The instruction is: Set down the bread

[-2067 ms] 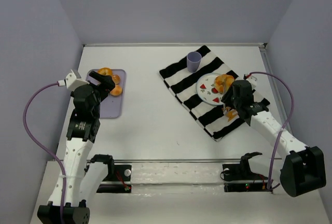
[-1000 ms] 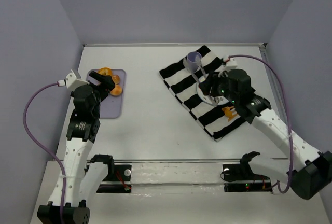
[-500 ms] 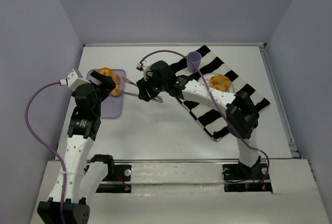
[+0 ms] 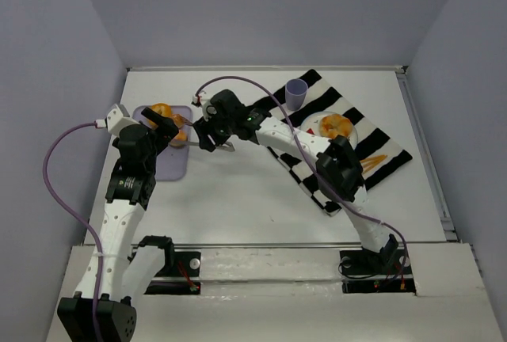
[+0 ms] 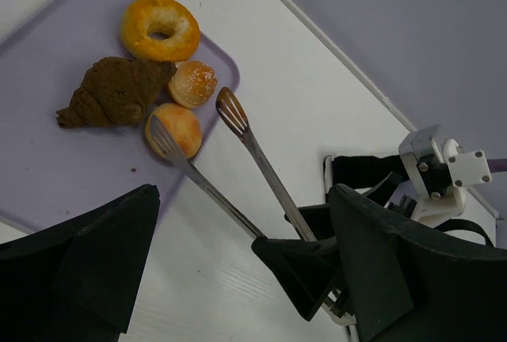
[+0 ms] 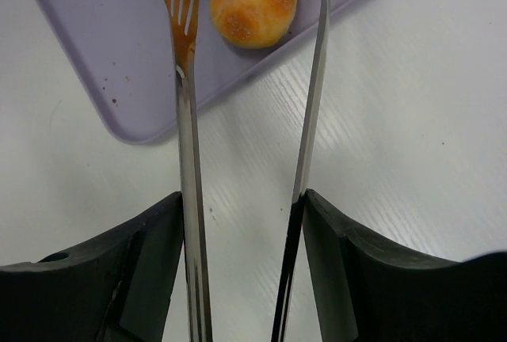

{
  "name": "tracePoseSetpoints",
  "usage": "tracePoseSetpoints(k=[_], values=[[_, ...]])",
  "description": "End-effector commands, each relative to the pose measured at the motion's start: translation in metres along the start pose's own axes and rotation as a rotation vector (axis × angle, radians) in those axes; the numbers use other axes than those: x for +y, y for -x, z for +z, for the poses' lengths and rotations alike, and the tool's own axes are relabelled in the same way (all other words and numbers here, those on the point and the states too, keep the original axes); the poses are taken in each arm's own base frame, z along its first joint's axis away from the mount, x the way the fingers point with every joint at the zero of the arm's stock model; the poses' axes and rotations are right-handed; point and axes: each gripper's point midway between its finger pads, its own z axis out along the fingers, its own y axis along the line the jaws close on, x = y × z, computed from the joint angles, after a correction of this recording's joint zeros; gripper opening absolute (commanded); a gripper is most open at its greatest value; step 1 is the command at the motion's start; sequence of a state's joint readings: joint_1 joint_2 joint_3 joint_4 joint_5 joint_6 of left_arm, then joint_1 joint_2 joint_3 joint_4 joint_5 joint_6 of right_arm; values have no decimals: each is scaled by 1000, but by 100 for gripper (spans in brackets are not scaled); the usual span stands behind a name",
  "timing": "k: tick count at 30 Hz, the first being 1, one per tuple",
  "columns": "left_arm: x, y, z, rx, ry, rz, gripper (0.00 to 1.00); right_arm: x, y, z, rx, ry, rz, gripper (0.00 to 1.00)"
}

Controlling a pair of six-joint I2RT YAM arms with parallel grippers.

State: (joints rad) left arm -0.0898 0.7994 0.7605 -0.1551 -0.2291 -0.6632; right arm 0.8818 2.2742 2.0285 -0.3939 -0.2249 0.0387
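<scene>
steel tongs (image 6: 187,160) gripped by the right pincer (image 6: 242,199) straddle a bun (image 6: 253,1) on the tray (image 6: 87,57); closing off-centre could roll it away; left pincer (image 5: 242,199) gapes empty

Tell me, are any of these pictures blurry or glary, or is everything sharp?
Top view: soft, even light, faint shadows, nothing blurred. Left wrist view: the bread crisp, the left hand's fingers nearly featureless black. Right wrist view: the metal tongs gleam; the right hand's fingers equally dark.
</scene>
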Motion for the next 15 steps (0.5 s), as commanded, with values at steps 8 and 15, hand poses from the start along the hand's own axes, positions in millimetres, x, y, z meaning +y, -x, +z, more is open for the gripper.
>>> tracePoseSetpoints(k=[8, 15], values=[[-10, 17, -3, -50, -21, -17, 99, 10, 5, 17, 13, 58, 4, 65], [-9, 18, -4, -55, -20, -19, 99, 12, -13, 21, 55, 49, 27, 65]])
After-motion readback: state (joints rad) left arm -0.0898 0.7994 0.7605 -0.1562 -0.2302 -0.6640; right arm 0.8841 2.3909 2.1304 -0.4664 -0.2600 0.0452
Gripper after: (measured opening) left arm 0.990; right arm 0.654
